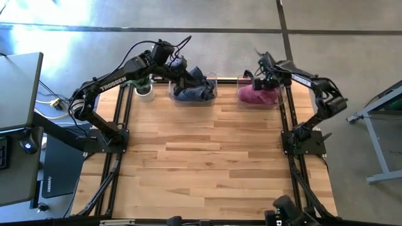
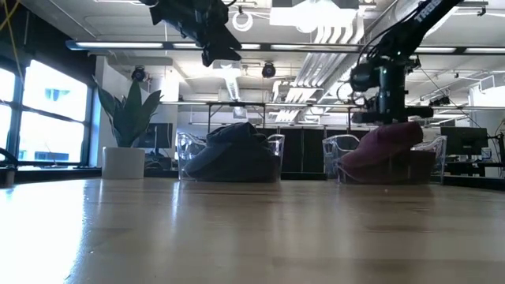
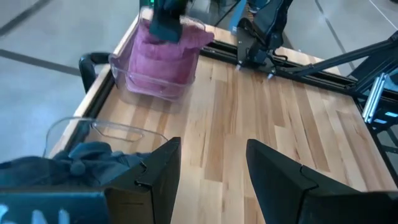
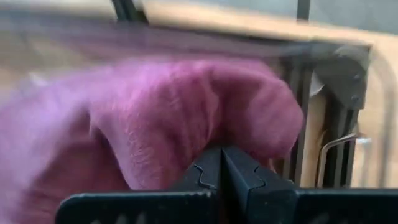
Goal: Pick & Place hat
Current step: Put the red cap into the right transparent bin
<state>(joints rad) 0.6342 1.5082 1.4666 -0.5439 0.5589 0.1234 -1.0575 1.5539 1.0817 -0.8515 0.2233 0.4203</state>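
Observation:
A pink hat (image 1: 257, 95) lies in a clear bin (image 1: 241, 79) at the table's far right, and its top rises above the rim (image 2: 387, 142). My right gripper (image 4: 222, 163) stands shut just over that hat, pointing steeply down (image 2: 387, 110). A dark blue hat (image 1: 191, 92) fills a second clear bin (image 1: 214, 79) to the left (image 2: 229, 150). My left gripper (image 3: 211, 168) hangs open above and beside the blue hat (image 3: 68, 163), with nothing between its fingers. My right gripper comes at the pink hat's upper fold (image 4: 205, 124) from above, slanting down, with its fingers shut together. I cannot tell whether the fingertips touch the cloth or have any of it between them; the hat rests in its bin.
A white pot with a green plant (image 2: 126, 158) stands at the far left corner (image 1: 144, 91). Black frame rails (image 1: 286, 113) run along both table sides. The wooden tabletop (image 1: 201, 157) stretches from the bins to the near edge.

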